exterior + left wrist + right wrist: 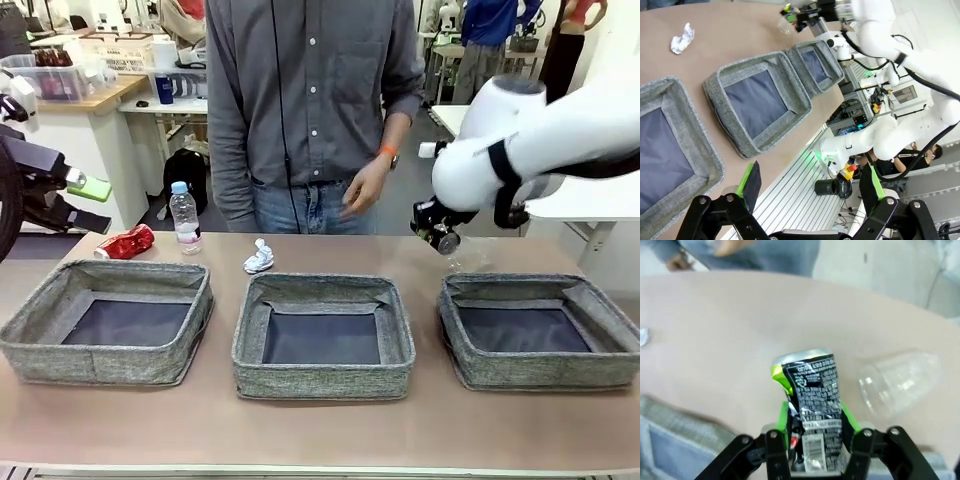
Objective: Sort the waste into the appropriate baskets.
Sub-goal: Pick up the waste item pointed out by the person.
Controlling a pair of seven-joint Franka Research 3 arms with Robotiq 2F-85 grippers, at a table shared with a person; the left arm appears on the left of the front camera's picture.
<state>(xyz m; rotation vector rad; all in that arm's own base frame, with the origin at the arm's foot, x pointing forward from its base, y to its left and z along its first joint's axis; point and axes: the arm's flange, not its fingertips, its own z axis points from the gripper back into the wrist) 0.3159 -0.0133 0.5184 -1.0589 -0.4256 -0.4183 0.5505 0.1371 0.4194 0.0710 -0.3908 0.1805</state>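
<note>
The right claw is closed narrow on the dark drink can, green pads pressing its two sides low on the body. The can's long axis runs with the fingers, from 6 o'clock up to about 11 o'clock in the right wrist view, and its silver rim points away from the palm. In the front view, this claw hangs above the table, clear of it, with the can at its tip.

At about 5 o'clock from the claw in the front view, close under it, lies the far left corner of the right basket, which has nothing in it. I judge this the nearest drop. The move would be a short carry towards the robot's side, until the can is over the dark bottom rather than the soft wall.

The clear plastic cup lies on its side on the table at 3 o'clock from the can in the right wrist view, near but not touching.

The middle basket and left basket sit farther off at 8 and 9 o'clock. Beyond them are the paper wad, the clear plastic bottle standing upright, and the dented red can lying on its side. The left claw, spread wide and holding nothing, is the nearer arm to these.
</note>
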